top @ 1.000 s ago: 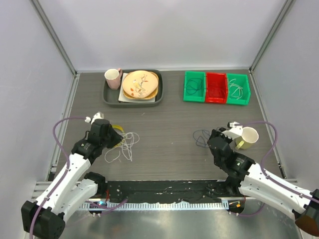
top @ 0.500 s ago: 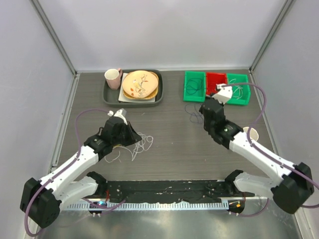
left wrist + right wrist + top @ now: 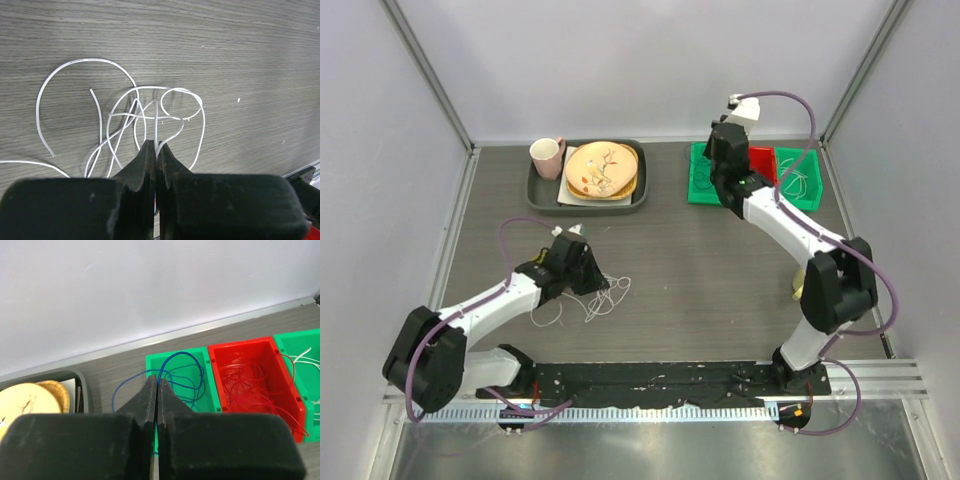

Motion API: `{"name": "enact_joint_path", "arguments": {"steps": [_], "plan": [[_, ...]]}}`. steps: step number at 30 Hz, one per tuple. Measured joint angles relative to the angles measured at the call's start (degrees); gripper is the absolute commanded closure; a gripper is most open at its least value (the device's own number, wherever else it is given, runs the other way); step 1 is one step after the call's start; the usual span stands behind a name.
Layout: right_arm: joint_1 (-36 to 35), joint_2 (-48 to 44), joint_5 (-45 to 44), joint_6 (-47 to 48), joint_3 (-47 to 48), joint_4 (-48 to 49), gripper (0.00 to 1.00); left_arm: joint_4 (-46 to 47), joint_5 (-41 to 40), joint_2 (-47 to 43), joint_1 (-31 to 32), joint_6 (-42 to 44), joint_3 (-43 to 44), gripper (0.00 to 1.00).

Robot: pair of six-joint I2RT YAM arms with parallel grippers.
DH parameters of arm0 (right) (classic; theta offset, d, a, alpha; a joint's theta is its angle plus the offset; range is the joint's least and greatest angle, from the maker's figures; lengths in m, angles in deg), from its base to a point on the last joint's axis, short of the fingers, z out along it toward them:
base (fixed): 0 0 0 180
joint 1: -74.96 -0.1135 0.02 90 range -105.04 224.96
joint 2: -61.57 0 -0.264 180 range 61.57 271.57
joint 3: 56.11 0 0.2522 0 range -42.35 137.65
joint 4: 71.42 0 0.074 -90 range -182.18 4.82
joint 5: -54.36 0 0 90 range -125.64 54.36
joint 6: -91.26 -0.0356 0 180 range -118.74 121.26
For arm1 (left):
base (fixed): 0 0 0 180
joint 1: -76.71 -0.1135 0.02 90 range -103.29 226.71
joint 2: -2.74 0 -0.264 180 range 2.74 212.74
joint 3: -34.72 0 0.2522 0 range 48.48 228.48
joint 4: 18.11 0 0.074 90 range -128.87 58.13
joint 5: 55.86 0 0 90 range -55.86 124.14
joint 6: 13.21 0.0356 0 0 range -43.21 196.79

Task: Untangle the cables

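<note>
Left gripper (image 3: pixel 156 146) is pinching a looping thin white cable (image 3: pixel 156 122) on my woodgrain table (image 3: pixel 250 60); right gripper (image 3: pixel 157 382) is clamping glossy blue cable (image 3: pixel 182 354) above a plastic green bin (image 3: pixel 152 365).

Counts by kind
Three bins (image 3: pixel 695 195) upper right, two green, one red; one tray (image 3: pixel 534 190), one mug (image 3: pixel 546 156) upper left

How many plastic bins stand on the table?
3, side by side at the far right: left green bin, middle red bin, right green bin. No others show.
</note>
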Motion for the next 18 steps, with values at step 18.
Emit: {"name": "enact_joint_path", "arguments": {"steps": [18], "plan": [[6.3,23.7,-4.3,5.2,13.7,0.1,0.99,1.8,-1.8,5.2,0.0,0.6,0.0,1.00]]}}
